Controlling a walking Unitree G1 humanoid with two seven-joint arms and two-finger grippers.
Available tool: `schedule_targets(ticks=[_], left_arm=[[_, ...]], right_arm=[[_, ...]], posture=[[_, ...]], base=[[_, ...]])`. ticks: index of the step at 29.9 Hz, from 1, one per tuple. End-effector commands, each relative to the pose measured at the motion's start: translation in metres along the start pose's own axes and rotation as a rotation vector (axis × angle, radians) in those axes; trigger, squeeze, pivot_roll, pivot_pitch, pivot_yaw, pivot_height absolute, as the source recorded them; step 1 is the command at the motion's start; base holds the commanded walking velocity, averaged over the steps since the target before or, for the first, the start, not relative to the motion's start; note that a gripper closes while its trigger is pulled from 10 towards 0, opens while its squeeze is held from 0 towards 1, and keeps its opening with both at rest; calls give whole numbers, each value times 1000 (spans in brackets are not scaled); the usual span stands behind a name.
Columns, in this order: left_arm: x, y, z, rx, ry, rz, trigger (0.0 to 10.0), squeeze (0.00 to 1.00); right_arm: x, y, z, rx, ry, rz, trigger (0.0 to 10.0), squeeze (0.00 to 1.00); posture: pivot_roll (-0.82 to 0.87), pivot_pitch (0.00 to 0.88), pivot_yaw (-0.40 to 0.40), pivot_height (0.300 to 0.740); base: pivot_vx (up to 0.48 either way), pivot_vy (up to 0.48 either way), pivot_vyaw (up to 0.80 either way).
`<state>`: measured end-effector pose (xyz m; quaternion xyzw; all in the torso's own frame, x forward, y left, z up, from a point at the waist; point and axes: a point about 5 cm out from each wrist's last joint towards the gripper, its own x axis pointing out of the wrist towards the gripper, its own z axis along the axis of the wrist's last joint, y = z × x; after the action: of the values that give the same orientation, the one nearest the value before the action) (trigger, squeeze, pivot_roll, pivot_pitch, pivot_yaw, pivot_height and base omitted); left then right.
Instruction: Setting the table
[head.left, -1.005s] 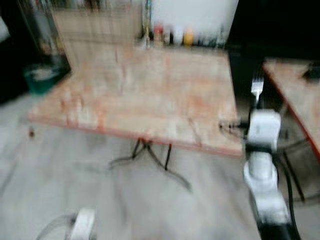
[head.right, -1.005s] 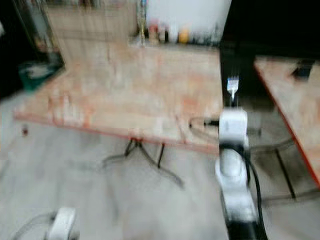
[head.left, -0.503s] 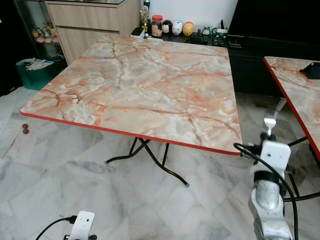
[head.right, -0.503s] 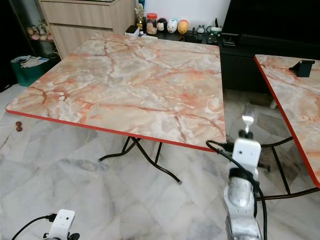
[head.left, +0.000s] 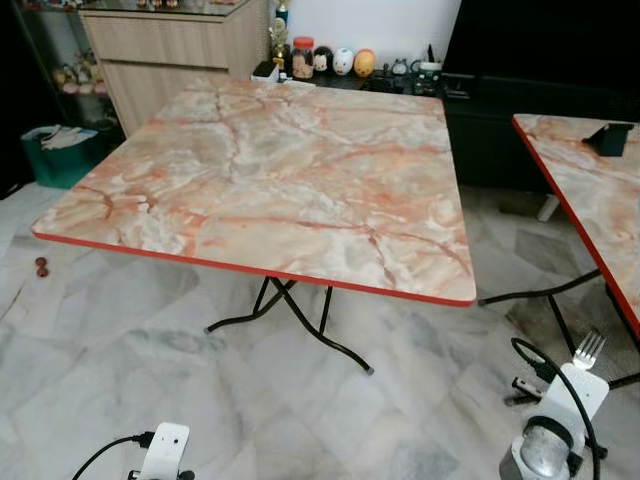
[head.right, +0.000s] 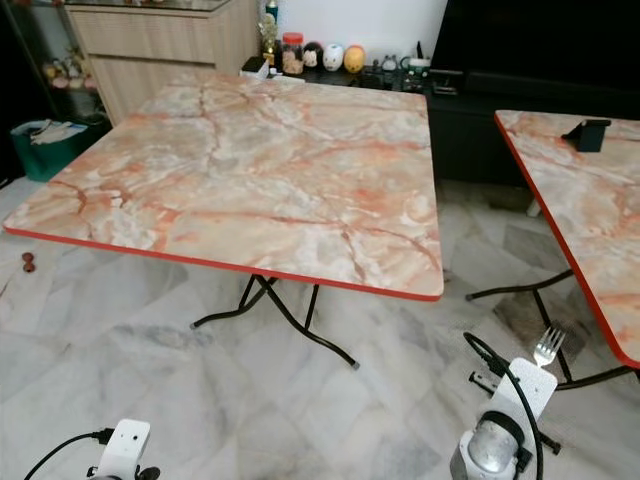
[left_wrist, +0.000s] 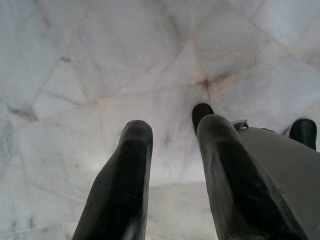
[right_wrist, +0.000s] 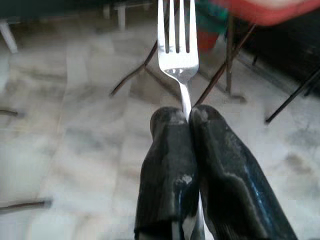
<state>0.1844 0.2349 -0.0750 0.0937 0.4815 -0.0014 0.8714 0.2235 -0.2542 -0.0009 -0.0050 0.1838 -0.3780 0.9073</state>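
Right gripper is pinched tight on the neck of a silver metal fork, tines pointing up and away from the wrist. In the head views the fork now sits low at the near right, over the pale marble floor tiles, well below and to the right of the near right corner of the square orange-veined marble table with the red edge. Half a second ago the fork stood higher, just beside that corner; the arm has dropped. The camera has also shifted slightly, so part of the change is the view.

Judgement: the fork is still carried, not placed; the tabletop is bare, so the setting has hardly begun. The lowered arm must rise again to clear the table edge.

Left gripper hangs idle at near left over the floor, fingers parted, holding nothing.
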Motion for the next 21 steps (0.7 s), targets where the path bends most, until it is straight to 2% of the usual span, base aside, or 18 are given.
schedule_targets(ticks=[1,3,5,9,10,12,14,15,16,17,18,20,21], left_arm=[[-1,-1,-5,-21,13,-8,10000,0],[-1,-1,-5,-21,15,-8,10000,0],[-1,-1,-5,-21,16,-8,10000,0],[0,-2,-5,-32,16,-7,10000,0],[0,-2,-5,-32,16,-7,10000,0],[0,-2,-5,-37,15,-8,10000,0],[0,-2,-5,-38,15,-8,10000,0],[0,-2,-5,-42,15,-9,10000,0],[0,-2,-5,-42,15,-9,10000,0],[0,-2,-5,-46,15,-9,10000,0],[0,-2,-4,-46,14,-9,10000,0],[0,-2,-4,-46,12,-6,10000,0],[0,-1,-4,-45,12,-6,10000,0]], right_arm=[[1,3,-13,-17,85,40,10000,0],[0,9,-31,-73,191,97,10000,0],[-4,13,-43,-68,268,142,10000,0],[-19,26,-69,-134,411,353,10000,0],[-19,26,-69,-134,411,353,10000,0],[-32,34,-83,-224,460,512,10000,0],[-33,34,-84,-239,467,527,10000,0],[-36,34,-88,-299,466,582,10000,0],[-36,34,-88,-299,466,582,10000,0],[-39,35,-91,-355,460,638,10000,0],[-41,36,-92,-370,459,659,10000,0],[-44,36,-96,-416,452,681,10000,0],[-44,35,-96,-409,453,676,10000,0]], posture=[[23,0,-55,740],[24,0,-57,740],[24,0,-56,740],[32,0,-58,740],[32,0,-58,740],[27,0,-55,740],[29,0,-54,740],[35,0,-53,740],[35,0,-53,740],[40,0,-52,740],[40,0,-51,740],[35,0,-47,740],[35,0,-46,740]], base=[[0,0,0],[0,0,0],[0,0,0],[0,0,0],[0,0,0],[0,0,0],[0,0,0],[0,0,0],[0,0,0],[0,0,0],[0,0,0],[0,0,0],[0,0,0]])
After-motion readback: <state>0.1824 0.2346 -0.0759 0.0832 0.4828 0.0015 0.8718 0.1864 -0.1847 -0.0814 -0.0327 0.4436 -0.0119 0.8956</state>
